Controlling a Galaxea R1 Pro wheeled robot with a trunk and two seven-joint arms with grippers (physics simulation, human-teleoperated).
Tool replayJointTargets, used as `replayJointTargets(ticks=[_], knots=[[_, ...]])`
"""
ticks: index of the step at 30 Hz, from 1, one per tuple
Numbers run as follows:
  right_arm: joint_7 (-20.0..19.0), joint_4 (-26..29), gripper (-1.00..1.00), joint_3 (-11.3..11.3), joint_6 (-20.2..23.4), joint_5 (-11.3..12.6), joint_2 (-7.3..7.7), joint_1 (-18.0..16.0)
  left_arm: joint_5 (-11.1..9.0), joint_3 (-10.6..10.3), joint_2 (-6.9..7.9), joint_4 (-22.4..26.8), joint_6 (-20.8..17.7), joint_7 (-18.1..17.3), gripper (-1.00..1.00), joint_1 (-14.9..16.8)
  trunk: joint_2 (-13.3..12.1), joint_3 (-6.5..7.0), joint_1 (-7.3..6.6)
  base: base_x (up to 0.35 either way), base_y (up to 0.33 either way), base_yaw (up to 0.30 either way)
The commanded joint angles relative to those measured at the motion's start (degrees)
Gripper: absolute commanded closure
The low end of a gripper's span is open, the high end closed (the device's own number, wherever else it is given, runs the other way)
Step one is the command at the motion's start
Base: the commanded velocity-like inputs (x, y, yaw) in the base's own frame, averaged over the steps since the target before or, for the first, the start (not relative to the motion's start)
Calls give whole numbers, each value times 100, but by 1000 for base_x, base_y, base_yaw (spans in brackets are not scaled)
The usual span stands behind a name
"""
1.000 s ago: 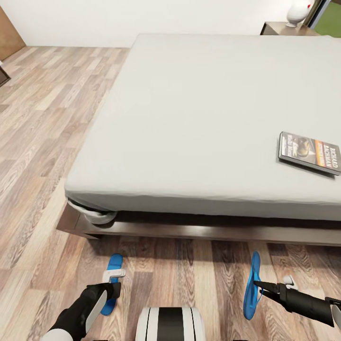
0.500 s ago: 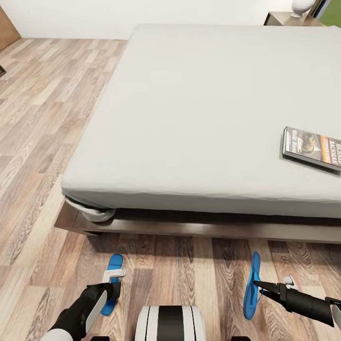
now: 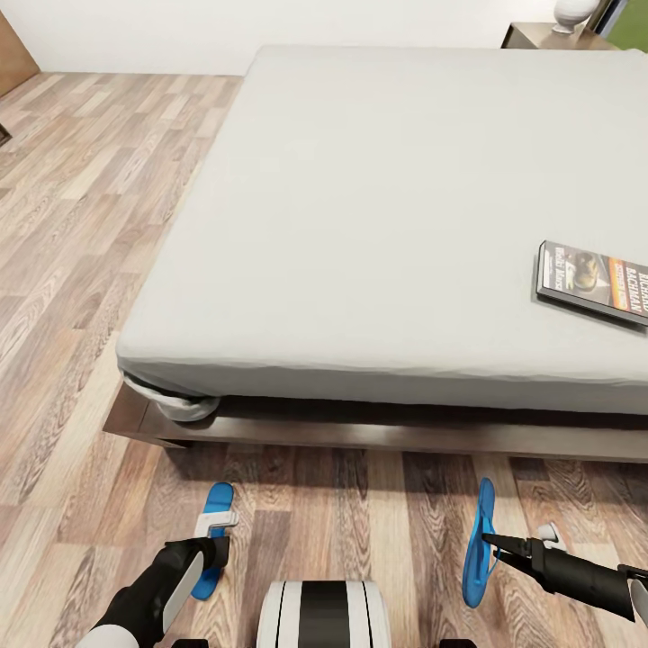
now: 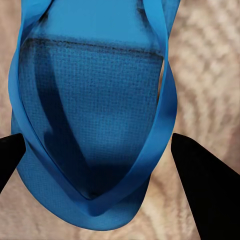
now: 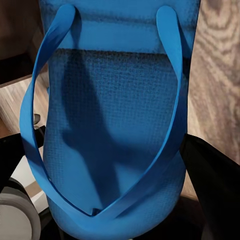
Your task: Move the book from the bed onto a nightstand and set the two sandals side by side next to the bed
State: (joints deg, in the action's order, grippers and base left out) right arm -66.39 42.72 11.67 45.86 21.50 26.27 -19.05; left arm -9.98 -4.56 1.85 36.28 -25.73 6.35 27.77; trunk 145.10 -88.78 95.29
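Observation:
The bed (image 3: 387, 216) has a grey mattress, and the book (image 3: 594, 283) lies flat near its right side. My left gripper (image 3: 212, 551) is shut on one blue sandal (image 3: 216, 499), held flat low over the floor in front of the bed's frame; its fingers (image 4: 200, 190) press the sandal (image 4: 95, 125) from both sides. My right gripper (image 3: 489, 543) is shut on the other sandal (image 3: 480, 526), which is tipped up on its edge. In the right wrist view that sandal (image 5: 115, 125) sits between the dark fingers (image 5: 212, 185). The nightstand (image 3: 540, 34) stands at the bed's far right corner.
Wood floor (image 3: 81, 270) spreads out left of the bed and in front of it. The bed's dark frame (image 3: 378, 436) juts out low beneath the mattress. My white and black trunk (image 3: 324, 616) is between the arms. A white object (image 3: 574, 11) stands on the nightstand.
The view shifted a little a second ago, so the bed and book sit slightly higher in the picture. Both grippers and their sandals kept their places, and nothing has changed in the last half second.

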Motion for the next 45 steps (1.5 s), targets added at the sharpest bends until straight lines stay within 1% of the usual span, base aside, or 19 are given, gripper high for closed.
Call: replayJointTargets(ticks=[1, 3, 5, 18, 21, 40, 42, 45], knots=[[-6, 0, 100, 2, 36, 20, 1, -1, -57, -45, 9, 10, -24, 59, 100, 1, 1, -3, -1, 0, 0, 0], [-6, 0, 100, 2, 36, 20, 1, -2, -57, -45, 9, 10, -26, 59, 100, 1, 1, -3, -1, 0, 0, 0], [-6, 0, 100, 2, 37, 20, 1, -2, -57, -45, 9, 10, -28, 59, 100, 1, 4, -48, 4, 0, 0, 0], [-6, -1, 100, 2, 36, 18, 1, -3, -57, -53, 0, 10, -25, 59, 100, 0, 4, -48, 4, 0, 0, 0], [-6, -2, 100, 2, 36, 19, 1, -3, -57, -54, 0, 10, -27, 59, 100, 1, 8, -114, 12, 0, 0, 0], [-6, -1, 100, 2, 37, 20, 1, -3, -57, -58, 0, 10, -20, 59, 100, 1, 8, -114, 12, 0, 0, 0], [-6, -3, 100, 2, 37, 21, 1, -3, -57, -60, 3, 10, 24, 59, 100, 1, 8, -114, 12, 0, 0, 0], [-6, -1, 100, 2, 37, 21, 1, -3, -57, -62, 7, -2, 273, 56, 100, 1, 8, -114, 12, 0, 0, 0]])
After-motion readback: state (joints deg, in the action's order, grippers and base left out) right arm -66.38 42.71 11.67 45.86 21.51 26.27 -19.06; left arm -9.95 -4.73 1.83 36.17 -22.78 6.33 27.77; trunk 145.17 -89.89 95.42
